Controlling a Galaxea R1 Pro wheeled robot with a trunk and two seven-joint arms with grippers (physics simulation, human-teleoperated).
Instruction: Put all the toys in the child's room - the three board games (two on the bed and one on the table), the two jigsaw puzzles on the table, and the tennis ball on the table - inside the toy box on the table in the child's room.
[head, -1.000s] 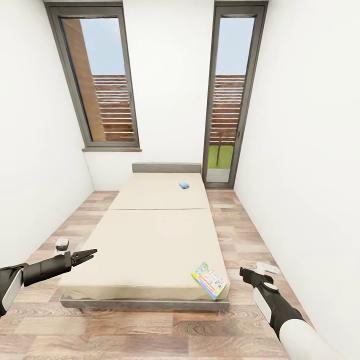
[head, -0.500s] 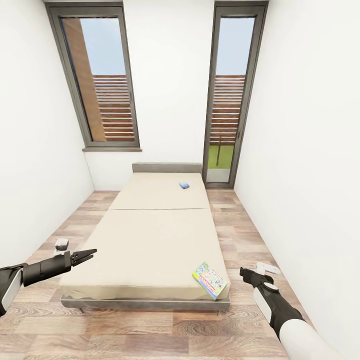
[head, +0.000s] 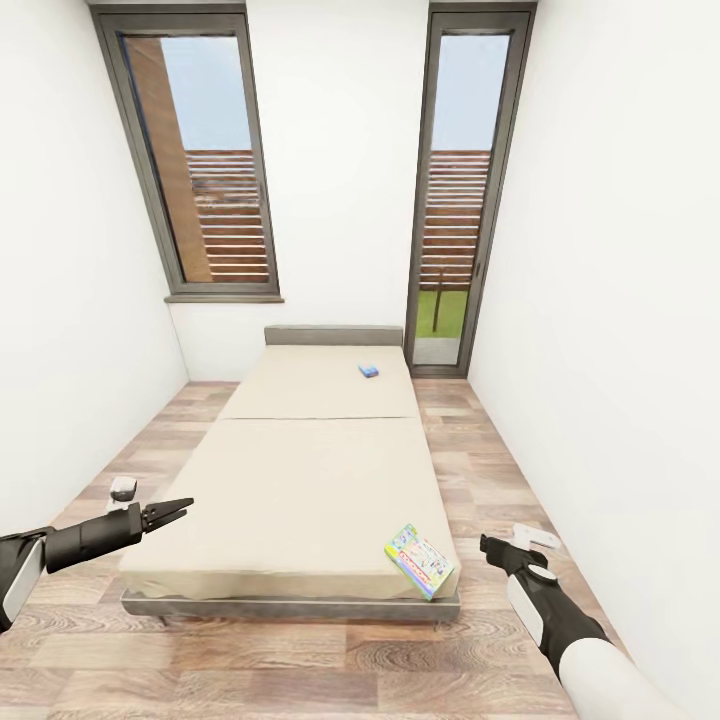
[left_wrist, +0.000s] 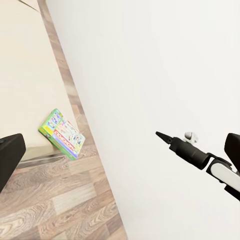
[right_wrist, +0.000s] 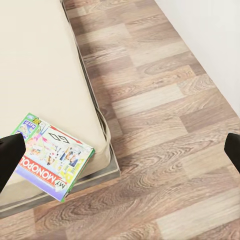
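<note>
Robot faces the bed (head: 300, 470) from its foot end, in the child's room: white walls, wood-plank floor (head: 300, 660), two tall windows (head: 195, 160) on the far wall.

Board games: one colourful box (head: 418, 560) lies flat on the near right corner of the bed, turned askew, just at the mattress edge. Right wrist view reads "MONOPOLY" on its cover (right_wrist: 50, 160); left wrist view shows the same box (left_wrist: 62, 134) at the bed corner. A second, small blue box (head: 368, 371) lies far up the bed near the headboard, right of centre; too small to read.

Left hand (head: 180, 510) hovers off the bed's near left corner, above the floor, fingers pointing toward the bed and spread wide apart at the tips, holding nothing. Right hand (head: 492, 547) hovers over the floor just right of the bed's near right corner, near the colourful box, not touching it. In the right wrist view its two fingers (right_wrist: 10, 155) sit at opposite frame edges, spread wide apart, empty.
</note>
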